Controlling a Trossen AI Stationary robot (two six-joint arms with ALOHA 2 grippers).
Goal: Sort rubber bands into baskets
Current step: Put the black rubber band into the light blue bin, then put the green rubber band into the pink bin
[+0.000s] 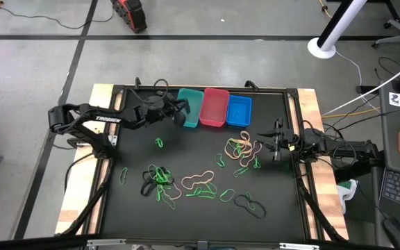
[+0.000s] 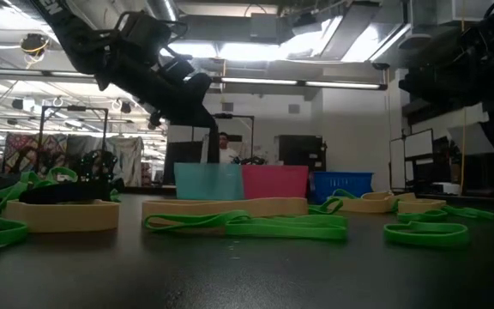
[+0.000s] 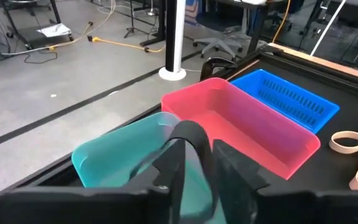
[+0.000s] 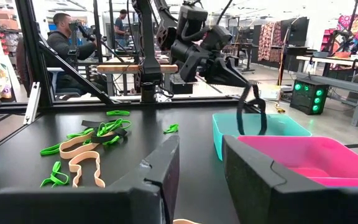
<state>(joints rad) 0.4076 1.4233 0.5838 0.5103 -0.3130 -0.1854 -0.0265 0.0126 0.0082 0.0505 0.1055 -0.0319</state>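
Three baskets stand in a row at the table's far side: teal (image 1: 192, 97), red (image 1: 214, 107), blue (image 1: 239, 111). My left gripper (image 1: 183, 108) hovers over the teal basket (image 3: 114, 155), its fingers parted, with a black rubber band (image 4: 252, 112) hanging from them. Green, tan and black rubber bands (image 1: 164, 179) lie scattered flat on the black table. My right gripper (image 1: 273, 144) waits at the table's right edge, open with nothing between its fingers (image 4: 166, 168). My left gripper has the black band's upper loop (image 3: 190, 132) at its fingertips, arching over one finger and running down between the two parted fingers. The fingers slant down from the table's left side. The band hangs slack below them (image 4: 253, 127), over the teal basket's opening and clear of the table.
A black frame rail and wooden strips border the table (image 1: 304, 104). Cables lie along the right arm (image 1: 346, 149). A white pole's base (image 1: 322, 47) stands on the floor beyond the far edge. People show in the room behind (image 4: 61, 37).
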